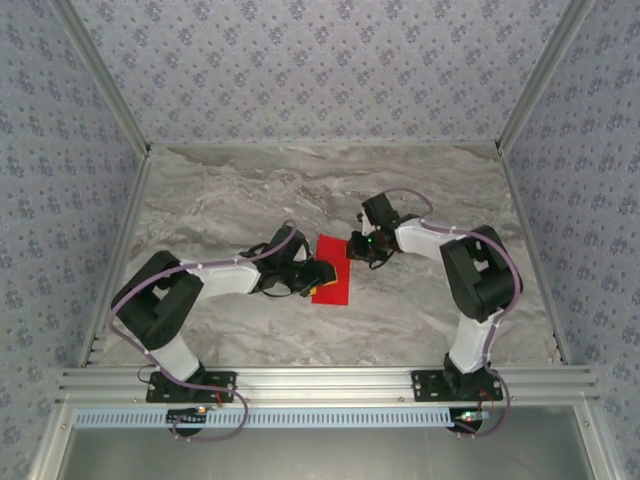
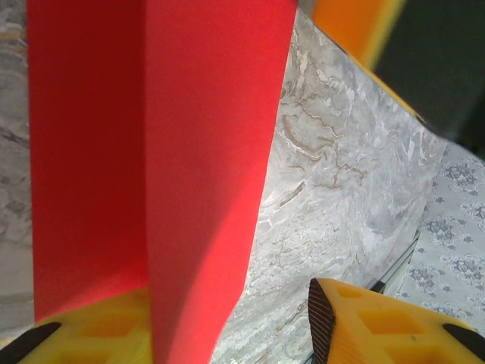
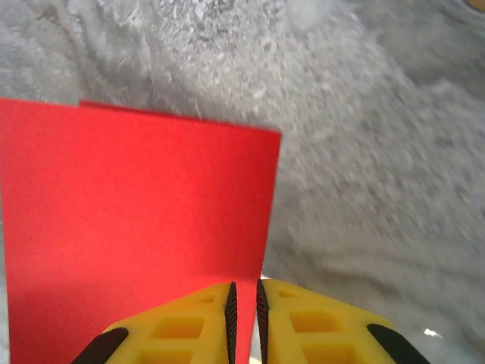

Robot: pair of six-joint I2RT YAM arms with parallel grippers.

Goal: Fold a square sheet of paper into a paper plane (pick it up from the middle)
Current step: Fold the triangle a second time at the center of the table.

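Folding seems underway: right gripper is over the square sheet of paper, left gripper holds jaws half open; next, press the crease.

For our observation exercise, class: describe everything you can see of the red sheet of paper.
The red sheet is plain, matte, thin paper, folded into a layered rectangle with one sharp crease. It lies on the marble table between the arms. The right gripper is over one edge; the open left gripper meets the opposite side.
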